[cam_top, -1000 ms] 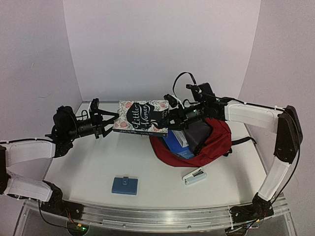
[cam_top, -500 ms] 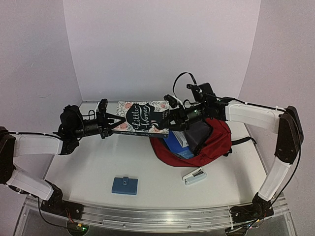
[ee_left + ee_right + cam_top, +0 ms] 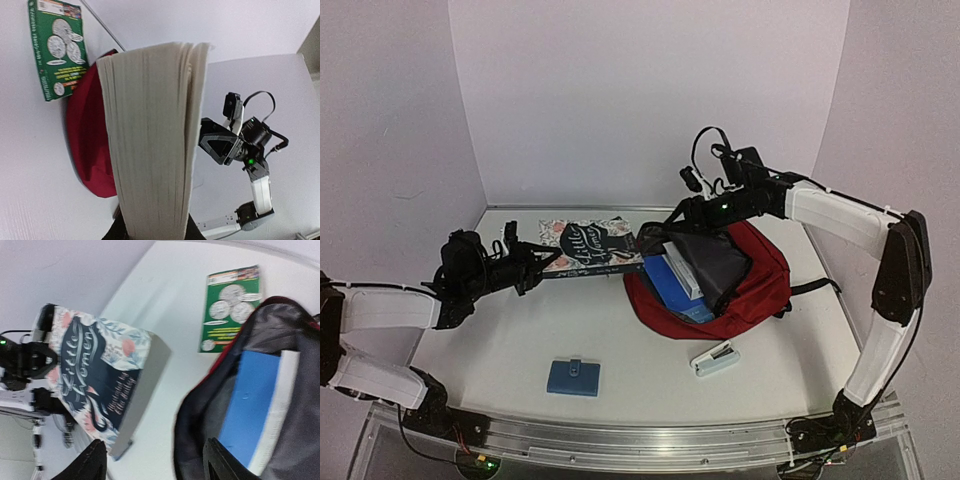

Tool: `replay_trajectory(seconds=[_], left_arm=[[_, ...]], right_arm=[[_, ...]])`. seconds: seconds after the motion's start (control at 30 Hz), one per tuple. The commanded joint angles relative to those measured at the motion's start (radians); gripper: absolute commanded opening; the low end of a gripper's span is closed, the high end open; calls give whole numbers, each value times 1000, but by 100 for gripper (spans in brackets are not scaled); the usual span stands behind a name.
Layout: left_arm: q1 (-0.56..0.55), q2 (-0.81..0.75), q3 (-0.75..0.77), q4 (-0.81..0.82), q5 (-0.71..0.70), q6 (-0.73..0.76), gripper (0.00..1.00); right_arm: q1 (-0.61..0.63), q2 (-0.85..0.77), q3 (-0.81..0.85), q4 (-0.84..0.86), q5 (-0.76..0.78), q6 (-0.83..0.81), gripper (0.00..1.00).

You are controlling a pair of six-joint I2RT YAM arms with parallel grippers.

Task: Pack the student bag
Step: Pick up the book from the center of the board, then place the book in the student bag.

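At right centre of the counter (image 3: 500,340), the student bag (image 3: 760,285) lies with its mouth open toward the left. A blue book (image 3: 670,285) sits inside it. The left gripper (image 3: 532,262) is clamped on the left edge of the Little Women book (image 3: 592,247), holding it just left of the bag. The right gripper (image 3: 678,218) hangs over the bag mouth, fingers apart, gripping nothing. A white stapler (image 3: 716,358) and a blue case (image 3: 573,377) lie nearer the arm bases.
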Motion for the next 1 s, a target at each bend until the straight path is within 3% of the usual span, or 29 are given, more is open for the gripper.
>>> replay_trajectory(seconds=[0.0, 0.47, 0.6, 0.7, 0.8, 0.97], left_arm=[[3, -95, -7, 46, -165, -16, 0], [1, -189, -11, -105, -241, 18, 0], [1, -200, -16, -126, -263, 15, 0], [1, -191, -28, -112, -263, 14, 0], [1, -167, -38, -67, -248, 15, 0], [0, -95, -40, 45, -191, 23, 0]], right_arm=[[11, 65, 58, -138, 420, -209, 63], [15, 269, 120, -210, 684, -329, 62], [17, 288, 132, -219, 712, -332, 45], [18, 282, 152, -236, 723, -328, 21], [19, 261, 190, -265, 689, -319, 4], [18, 194, 234, -282, 601, -295, 0]])
